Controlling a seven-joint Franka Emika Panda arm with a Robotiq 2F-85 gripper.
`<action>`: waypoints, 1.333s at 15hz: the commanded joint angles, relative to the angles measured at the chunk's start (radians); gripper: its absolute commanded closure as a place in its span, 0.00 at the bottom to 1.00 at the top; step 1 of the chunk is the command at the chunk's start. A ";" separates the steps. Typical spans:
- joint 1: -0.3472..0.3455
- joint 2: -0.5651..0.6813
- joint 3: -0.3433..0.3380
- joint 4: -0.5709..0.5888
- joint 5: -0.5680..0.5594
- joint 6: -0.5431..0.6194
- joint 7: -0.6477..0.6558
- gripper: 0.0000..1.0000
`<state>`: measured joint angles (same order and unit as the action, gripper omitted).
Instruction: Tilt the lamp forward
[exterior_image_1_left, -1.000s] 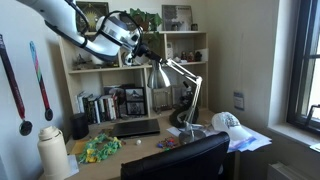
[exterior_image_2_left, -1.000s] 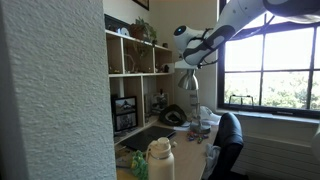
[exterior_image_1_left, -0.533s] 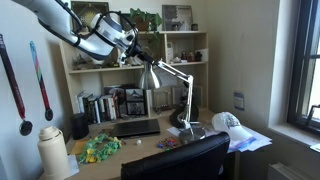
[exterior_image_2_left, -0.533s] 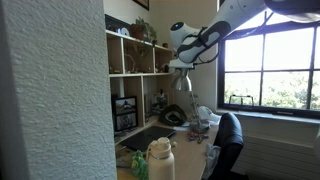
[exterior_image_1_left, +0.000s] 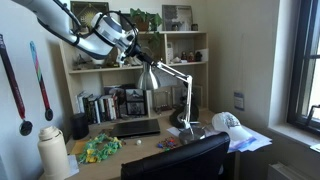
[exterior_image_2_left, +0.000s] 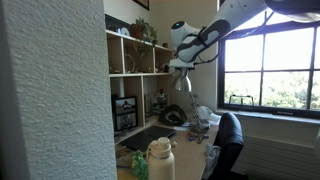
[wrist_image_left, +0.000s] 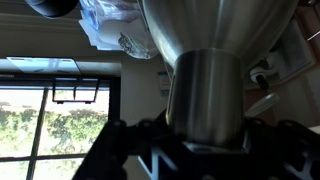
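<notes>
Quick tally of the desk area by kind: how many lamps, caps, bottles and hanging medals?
lamp: 1
white cap: 1
white bottle: 1
hanging medals: 2
Total: 5

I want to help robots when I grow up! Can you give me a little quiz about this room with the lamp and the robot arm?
1. True or false: the gripper is up at the shade end of the lamp, not down at its base.
2. What lies on the desk near the lamp's base? A) a white cap B) a football C) a frying pan
3. Fill in: in the wrist view, beside the lamp, trees show through a ____.
Key: 1 true; 2 A; 3 window.
</notes>
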<state>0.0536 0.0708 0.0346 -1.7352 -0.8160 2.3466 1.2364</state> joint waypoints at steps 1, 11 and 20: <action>-0.005 0.012 -0.014 -0.016 0.024 -0.015 -0.024 0.78; -0.040 0.042 -0.071 -0.020 0.024 -0.069 -0.024 0.78; -0.044 0.088 -0.076 -0.027 0.151 -0.146 -0.176 0.78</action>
<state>0.0127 0.1377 -0.0431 -1.7501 -0.7334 2.2457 1.1388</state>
